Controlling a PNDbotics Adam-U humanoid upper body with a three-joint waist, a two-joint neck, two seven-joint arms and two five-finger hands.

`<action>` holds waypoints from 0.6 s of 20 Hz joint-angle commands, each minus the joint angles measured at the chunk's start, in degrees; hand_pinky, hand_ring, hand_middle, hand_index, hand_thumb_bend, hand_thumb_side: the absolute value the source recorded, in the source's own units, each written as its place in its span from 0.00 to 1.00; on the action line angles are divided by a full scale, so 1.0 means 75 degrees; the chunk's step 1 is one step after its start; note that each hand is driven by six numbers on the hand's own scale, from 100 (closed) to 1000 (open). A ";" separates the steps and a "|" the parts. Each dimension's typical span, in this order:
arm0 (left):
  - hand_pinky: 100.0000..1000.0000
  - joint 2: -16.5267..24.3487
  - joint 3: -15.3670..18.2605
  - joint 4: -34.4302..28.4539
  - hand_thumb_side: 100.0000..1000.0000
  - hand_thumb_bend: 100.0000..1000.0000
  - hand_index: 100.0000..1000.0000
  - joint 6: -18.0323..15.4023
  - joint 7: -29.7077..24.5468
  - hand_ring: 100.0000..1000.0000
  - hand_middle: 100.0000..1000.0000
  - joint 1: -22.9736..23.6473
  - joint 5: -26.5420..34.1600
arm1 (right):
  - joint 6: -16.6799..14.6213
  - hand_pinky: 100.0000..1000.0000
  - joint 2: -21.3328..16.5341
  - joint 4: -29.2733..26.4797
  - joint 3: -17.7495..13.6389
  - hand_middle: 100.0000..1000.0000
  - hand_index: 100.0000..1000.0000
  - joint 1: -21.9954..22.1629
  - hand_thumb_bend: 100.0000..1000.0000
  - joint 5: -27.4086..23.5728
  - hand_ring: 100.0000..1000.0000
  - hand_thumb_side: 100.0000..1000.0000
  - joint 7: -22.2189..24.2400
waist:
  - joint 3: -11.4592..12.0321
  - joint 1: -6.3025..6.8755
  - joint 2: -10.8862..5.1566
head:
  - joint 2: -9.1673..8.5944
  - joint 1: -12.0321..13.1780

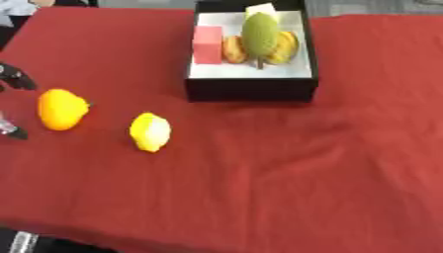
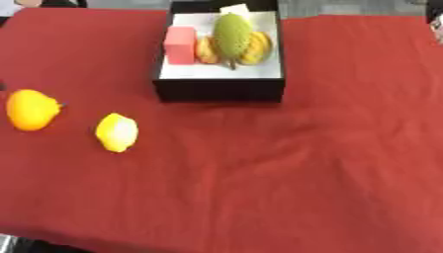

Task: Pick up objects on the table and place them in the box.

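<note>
An orange-yellow fruit (image 1: 62, 108) and a yellow lemon (image 1: 150, 131) lie on the red tablecloth at the left. At the far middle stands the black box (image 1: 251, 90) with a white inside. It holds a pink block (image 1: 207, 44), a green oval fruit (image 1: 259, 33), orange-yellow pieces (image 1: 285, 48) and a pale yellow thing (image 1: 260, 10) at the back. Only dark fingertips of my left hand (image 1: 16, 79) show at the left edge of the left eye view, spread apart just left of the orange-yellow fruit and not touching it. A bit of my right hand shows at the top right edge of the right eye view.
The red cloth (image 1: 303, 173) covers the whole table, with slight wrinkles in front of the box. The table's near edge runs across the lower left corner. A person's sleeve shows at the far left corner, away from the objects.
</note>
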 commanded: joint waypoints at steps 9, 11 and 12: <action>0.80 -0.0377 0.0007 0.0440 0.05 0.68 0.81 0.0026 0.0812 0.82 0.75 -0.0395 -0.0412 | 0.0088 0.80 -0.0078 -0.0168 -0.0025 0.67 0.84 -0.0125 0.18 -0.0082 0.77 0.19 0.0036 | -0.0011 -0.0025 -0.0127 | -0.0034 0.0027; 0.79 -0.0431 0.0000 0.0455 0.05 0.68 0.80 0.0031 0.0926 0.80 0.73 -0.0414 -0.0357 | 0.0103 0.80 -0.0069 -0.0168 -0.0032 0.67 0.84 -0.0119 0.18 -0.0071 0.77 0.19 0.0042 | -0.0013 -0.0031 -0.0122 | -0.0060 0.0025; 0.79 -0.0448 -0.0002 0.0447 0.04 0.68 0.80 0.0040 0.0973 0.80 0.73 -0.0420 -0.0335 | 0.0108 0.80 -0.0064 -0.0168 -0.0035 0.67 0.84 -0.0117 0.18 -0.0070 0.77 0.20 0.0040 | -0.0013 -0.0032 -0.0121 | -0.0065 0.0028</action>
